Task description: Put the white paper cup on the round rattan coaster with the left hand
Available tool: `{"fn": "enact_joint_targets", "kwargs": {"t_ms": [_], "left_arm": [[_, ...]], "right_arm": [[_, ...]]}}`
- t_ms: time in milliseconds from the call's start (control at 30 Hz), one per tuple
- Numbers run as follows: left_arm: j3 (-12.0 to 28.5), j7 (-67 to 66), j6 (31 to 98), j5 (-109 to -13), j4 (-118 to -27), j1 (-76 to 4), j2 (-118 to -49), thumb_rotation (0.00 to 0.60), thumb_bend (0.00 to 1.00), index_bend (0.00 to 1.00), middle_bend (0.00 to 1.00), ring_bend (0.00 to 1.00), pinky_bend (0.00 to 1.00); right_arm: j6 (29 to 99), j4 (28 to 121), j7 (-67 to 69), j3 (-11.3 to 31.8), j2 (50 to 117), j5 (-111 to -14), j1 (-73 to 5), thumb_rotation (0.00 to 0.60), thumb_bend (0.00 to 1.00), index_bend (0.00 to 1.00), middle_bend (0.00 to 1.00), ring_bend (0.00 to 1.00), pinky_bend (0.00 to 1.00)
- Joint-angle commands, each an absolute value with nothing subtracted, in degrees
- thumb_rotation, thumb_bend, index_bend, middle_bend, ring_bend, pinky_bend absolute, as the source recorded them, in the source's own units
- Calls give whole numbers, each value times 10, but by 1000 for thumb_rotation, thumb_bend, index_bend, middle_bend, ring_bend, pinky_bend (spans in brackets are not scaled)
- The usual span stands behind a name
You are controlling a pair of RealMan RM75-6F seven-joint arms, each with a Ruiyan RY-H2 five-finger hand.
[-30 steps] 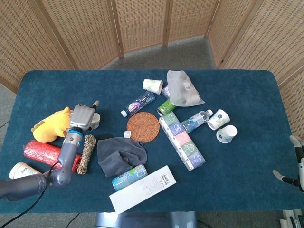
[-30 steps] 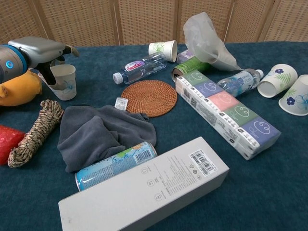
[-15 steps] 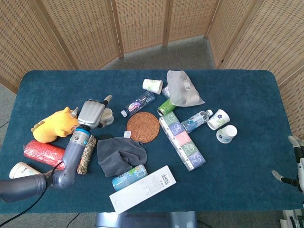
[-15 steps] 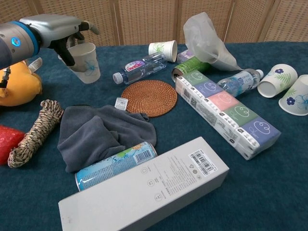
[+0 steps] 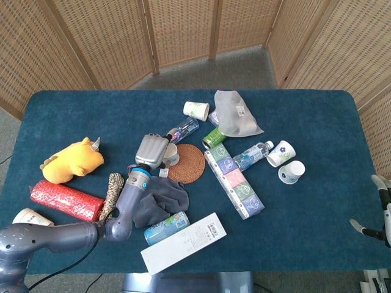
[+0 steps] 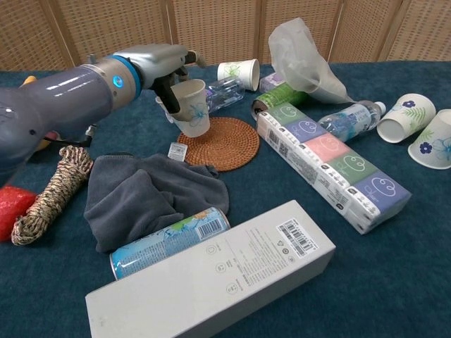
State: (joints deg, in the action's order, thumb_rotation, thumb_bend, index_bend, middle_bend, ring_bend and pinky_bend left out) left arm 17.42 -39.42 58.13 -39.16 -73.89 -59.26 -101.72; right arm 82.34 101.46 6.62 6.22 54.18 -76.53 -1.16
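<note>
Chest view: left robot hand [image 6: 163, 65] grips white paper cup [image 6: 192, 108] upright, at left edge of round rattan coaster [image 6: 220, 143]. Right robot hand [image 5: 380, 210]: state unclear.

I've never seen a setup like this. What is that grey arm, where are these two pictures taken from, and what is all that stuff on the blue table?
It is a robot with two arms, steered remotely by a person. One picture looks down from its head, the other forward from its chest. The grey left hand holds a white paper cup in its fingers, at the edge of the round rattan coaster. Only a bit of the right hand shows. On the blue table lie a grey cloth, a yellow plush toy, plastic bottles, more cups and a long white box.
</note>
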Motion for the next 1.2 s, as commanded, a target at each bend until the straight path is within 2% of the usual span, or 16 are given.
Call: {"fn": "enact_joint_targets", "kwargs": {"t_ms": [33,600,700,833,933,1000,1200], "left_arm": [[181,-399,574,-387,-721,-607,-1038,600,281,115,475,461,444],[182,-429,573,-379,-702,-629,-1064,600,282,112,439,435,445],[183,-433,570,-375,-706,-630,-1063,600,279,92,343,345,435],[178,-448,573,-369,-715,-630,-1058,600,279,63,149,194,396],[177,-455,573,-359,-723,-630,-1053,600,279,46,32,126,379],[177,-457,574,-356,-729,-628,-1050,600,279,40,2,100,374],[174,-461,587,-361,-756,-623,-1031,600,278,19,0,41,357]], "right_arm": [[824,1015,70,62,540,-766,-11,600,41,0,0,0,0],[826,1016,80,63,536,-768,-9,600,41,0,0,0,0],[827,1016,80,64,536,-767,-9,600,40,0,0,0,0],[827,1016,78,63,536,-768,-9,600,42,0,0,0,0],[829,1017,79,63,537,-771,-8,600,43,0,0,0,0],[829,1017,80,63,536,-772,-8,600,41,0,0,0,0],[829,1016,82,64,536,-770,-8,600,41,0,0,0,0]]}}
